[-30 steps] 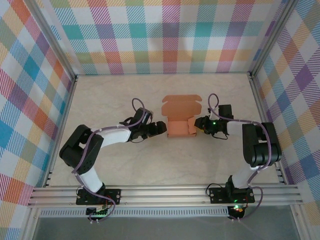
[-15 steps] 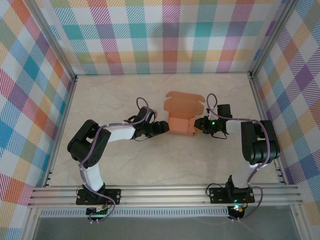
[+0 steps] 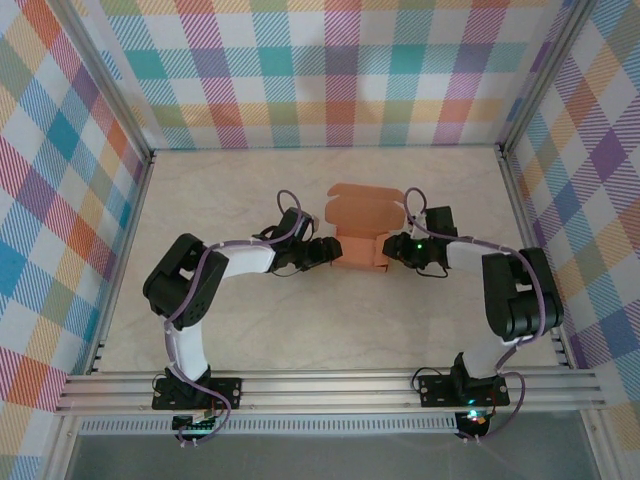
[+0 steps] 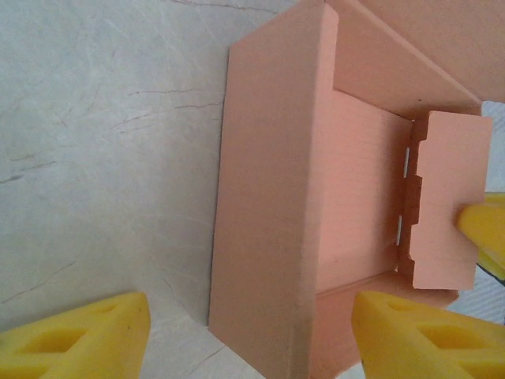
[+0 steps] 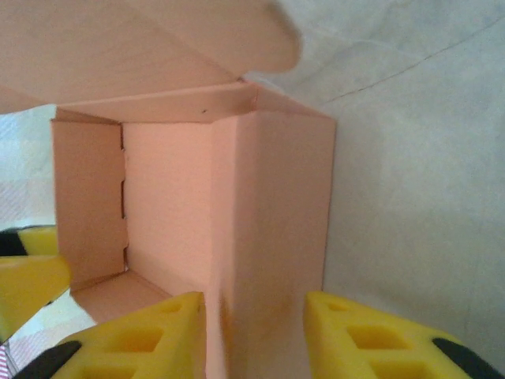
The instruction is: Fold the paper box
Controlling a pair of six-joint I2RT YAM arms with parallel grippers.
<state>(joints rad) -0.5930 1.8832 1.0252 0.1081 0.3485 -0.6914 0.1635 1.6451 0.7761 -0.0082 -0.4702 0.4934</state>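
Paper box (image 3: 362,248): side walls raised; lid flap (image 3: 365,205) left unfolded.
Left jaws: held open, wall between.
Right jaws: wall straddled; grip cannot be told.

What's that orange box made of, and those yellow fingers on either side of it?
The paper box looks like thin matte card: it has crisp creases, thin cut edges and a notched tab. The yellow fingers look like matte moulded or printed plastic with recessed pockets. They might be rubbery, but that is hard to tell.
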